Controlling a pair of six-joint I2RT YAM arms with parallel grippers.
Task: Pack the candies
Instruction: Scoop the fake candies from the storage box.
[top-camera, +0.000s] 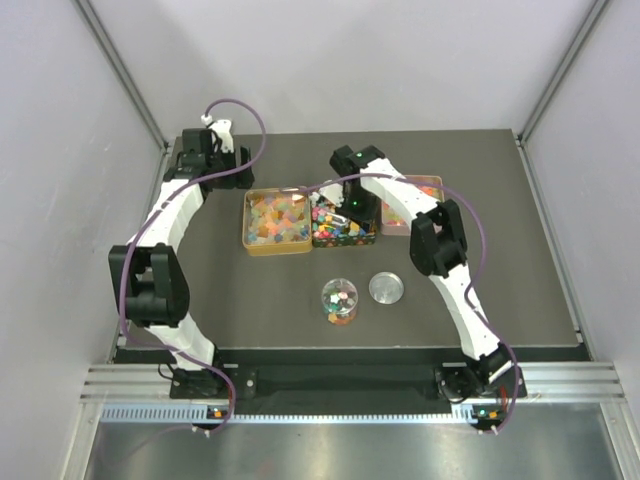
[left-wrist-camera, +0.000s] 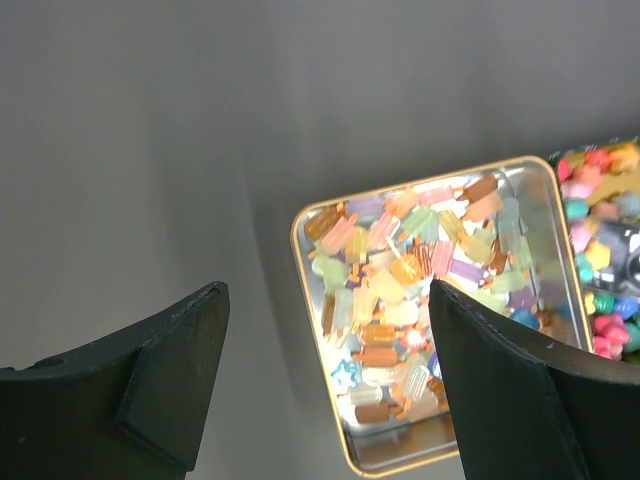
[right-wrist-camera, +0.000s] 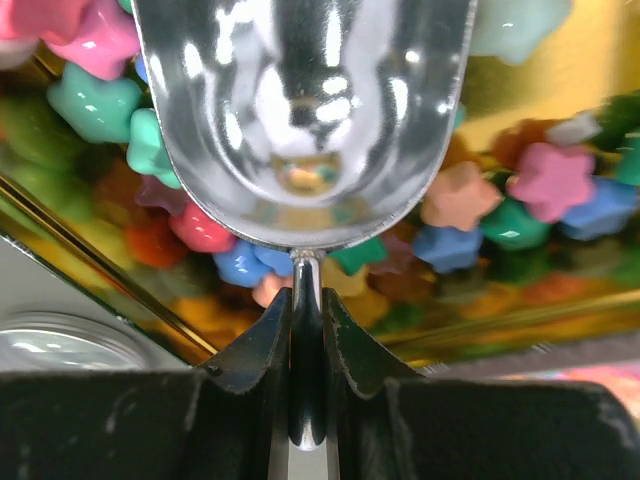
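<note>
The candies lie in gold tins: pale translucent pieces in the left tin (top-camera: 275, 222), bright star-shaped ones (right-wrist-camera: 545, 180) in the middle tin (top-camera: 343, 228). A small clear jar (top-camera: 340, 301) near the front holds some mixed candies. My right gripper (top-camera: 345, 207) hangs over the middle tin, shut on the thin handle (right-wrist-camera: 306, 300) of a metal scoop (right-wrist-camera: 305, 100). The scoop's bowl is empty and sits just above the star candies. My left gripper (top-camera: 228, 172) is open and empty at the far left, above the mat beside the left tin (left-wrist-camera: 430, 300).
The round silver lid (top-camera: 387, 288) lies on the mat right of the jar. A third tin (top-camera: 412, 205) with pink and orange pieces stands at the right, partly under my right arm. The dark mat (top-camera: 270, 290) ends near the arm bases.
</note>
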